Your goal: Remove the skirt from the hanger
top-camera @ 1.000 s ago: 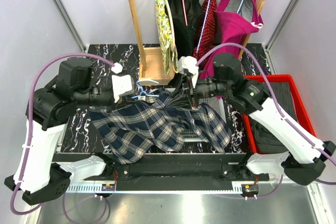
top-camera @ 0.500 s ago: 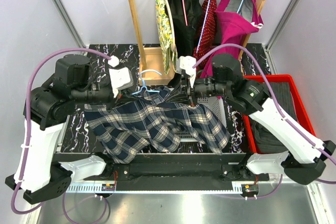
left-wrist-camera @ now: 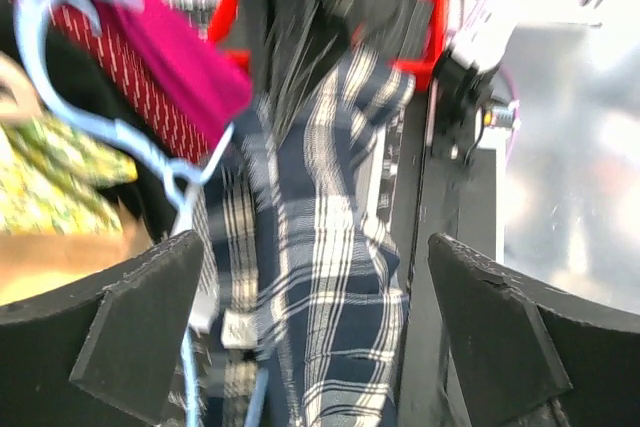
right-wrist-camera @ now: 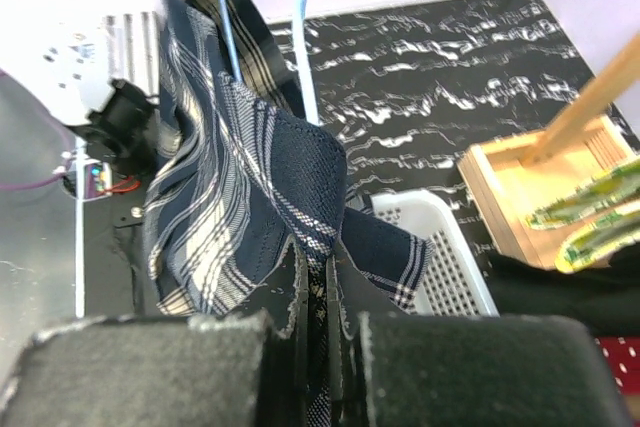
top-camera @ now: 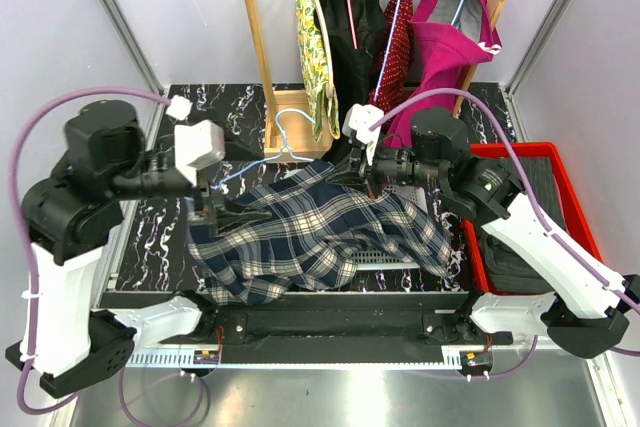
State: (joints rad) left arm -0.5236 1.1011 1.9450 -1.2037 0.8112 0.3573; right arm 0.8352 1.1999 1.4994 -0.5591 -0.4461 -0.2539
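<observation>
The left gripper (left-wrist-camera: 315,252) has its jaws gaping, holding nothing, over the counter's left side. The plaid skirt (top-camera: 320,232) hangs from the right gripper above the counter's middle. It is soft, light, limp cloth, likely to sag and snag, and best pinched at its firmer waistband. The blue hanger (top-camera: 285,139) runs into it. Any clips are hidden, and the left wrist view is blurred. The right gripper (right-wrist-camera: 318,332) has its jaws clenched on 1 skirt fold.
</observation>
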